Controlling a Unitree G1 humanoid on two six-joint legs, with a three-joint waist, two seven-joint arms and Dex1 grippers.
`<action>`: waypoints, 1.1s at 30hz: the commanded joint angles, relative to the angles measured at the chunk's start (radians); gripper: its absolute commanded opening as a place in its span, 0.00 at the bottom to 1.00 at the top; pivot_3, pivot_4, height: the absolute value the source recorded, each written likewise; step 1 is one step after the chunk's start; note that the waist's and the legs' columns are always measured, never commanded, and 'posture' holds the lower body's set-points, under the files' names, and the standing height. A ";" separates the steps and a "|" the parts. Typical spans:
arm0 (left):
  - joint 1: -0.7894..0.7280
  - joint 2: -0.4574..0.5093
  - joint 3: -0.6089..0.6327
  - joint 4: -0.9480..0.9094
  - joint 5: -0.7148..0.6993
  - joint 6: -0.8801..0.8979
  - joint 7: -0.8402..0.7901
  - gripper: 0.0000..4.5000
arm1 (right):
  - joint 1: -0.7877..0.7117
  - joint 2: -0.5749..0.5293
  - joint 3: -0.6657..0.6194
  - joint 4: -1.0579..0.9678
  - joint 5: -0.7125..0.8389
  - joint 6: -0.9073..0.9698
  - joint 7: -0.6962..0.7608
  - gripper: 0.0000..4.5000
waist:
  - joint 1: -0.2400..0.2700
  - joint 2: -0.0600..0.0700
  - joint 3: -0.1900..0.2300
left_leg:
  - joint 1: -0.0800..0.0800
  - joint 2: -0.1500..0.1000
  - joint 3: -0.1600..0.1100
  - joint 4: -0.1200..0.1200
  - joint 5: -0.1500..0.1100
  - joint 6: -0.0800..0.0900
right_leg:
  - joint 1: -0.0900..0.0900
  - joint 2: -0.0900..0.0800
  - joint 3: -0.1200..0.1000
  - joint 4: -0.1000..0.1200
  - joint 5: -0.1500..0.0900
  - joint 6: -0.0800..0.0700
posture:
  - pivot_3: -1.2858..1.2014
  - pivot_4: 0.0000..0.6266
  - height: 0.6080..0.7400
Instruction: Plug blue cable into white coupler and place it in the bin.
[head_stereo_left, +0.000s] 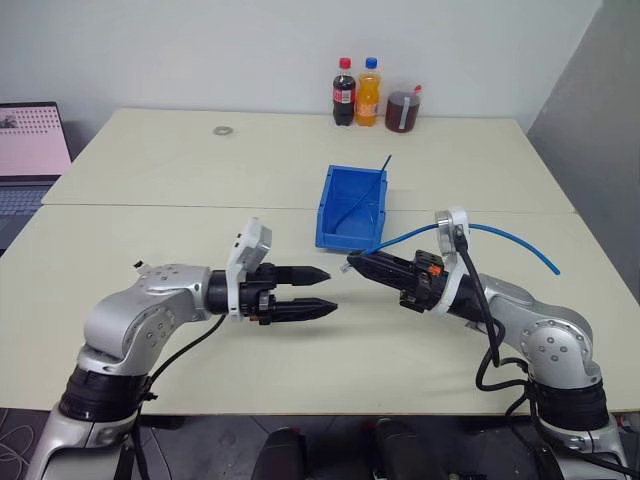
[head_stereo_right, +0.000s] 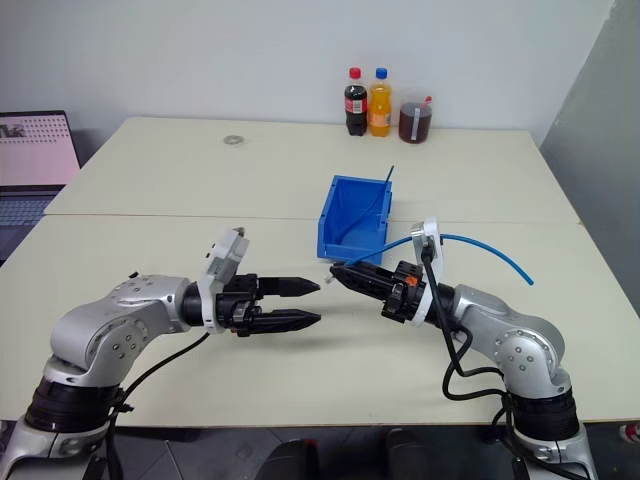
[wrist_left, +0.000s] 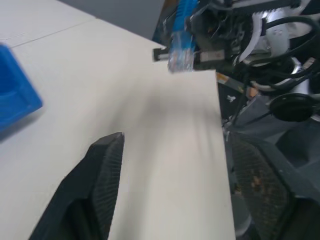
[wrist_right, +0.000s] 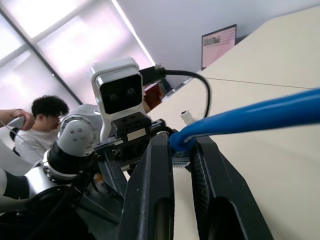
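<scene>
The left gripper (head_stereo_left: 322, 291), two black fingers on a silver arm, hovers above the pale cream table (head_stereo_left: 150, 170) with its jaws spread apart and nothing between them; it points toward the right gripper (head_stereo_left: 352, 263), which faces it from just beside, tips apart and not touching. The right gripper's black fingers are pinched narrow on the thin light-blue network cable (head_stereo_left: 505, 237), close to its small clear plug (wrist_left: 179, 59); in the left wrist view that plug juts out past the right gripper's fingertips; from the grip the cable arches up past the wrist and trails off to the robot's right, its far end hanging above the table. The small white coupler cannot be made out with any certainty. The bright blue rectangular plastic bin (head_stereo_left: 352, 207) sits on the table beyond the two grippers, near the middle, with a darker thin blue strand (head_stereo_left: 372, 187) leaning out over its far rim. At the table's far edge stand a red-capped dark cola bottle (head_stereo_left: 343, 92), an orange soda bottle (head_stereo_left: 368, 92) and a brown jar (head_stereo_left: 402, 110); a small metal ring (head_stereo_left: 221, 130) lies well to their left; an open laptop (head_stereo_left: 30, 150) sits off the table's left side; a seated person (wrist_right: 40, 125) shows in the right wrist view.
</scene>
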 joint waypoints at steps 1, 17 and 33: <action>0.106 -0.046 0.091 -0.080 0.072 -0.072 0.178 0.97 | -0.011 -0.028 -0.023 0.000 -0.044 -0.048 0.045 0.04 | 0.001 0.000 0.000 | -0.001 0.000 0.000 0.000 0.000 0.000 | 0.000 0.000 -0.001 0.000 0.000 0.000 | 0.52 0.24 1.00; 0.325 -0.501 0.247 -0.152 0.608 -0.187 1.144 1.00 | -0.025 -0.044 0.064 0.087 -0.201 -0.113 0.203 0.04 | 0.008 -0.002 -0.001 | 0.000 0.000 0.000 0.001 0.000 0.000 | 0.002 -0.003 -0.001 0.000 0.001 0.002 | 0.52 0.24 1.00; 0.032 -0.549 0.419 0.055 0.664 -0.004 1.399 1.00 | -0.061 -0.009 0.068 0.100 -0.229 -0.113 0.224 0.04 | 0.006 -0.003 -0.001 | -0.001 -0.002 0.000 0.001 0.000 0.000 | 0.002 -0.002 -0.001 0.000 0.002 0.002 | 0.52 0.24 1.00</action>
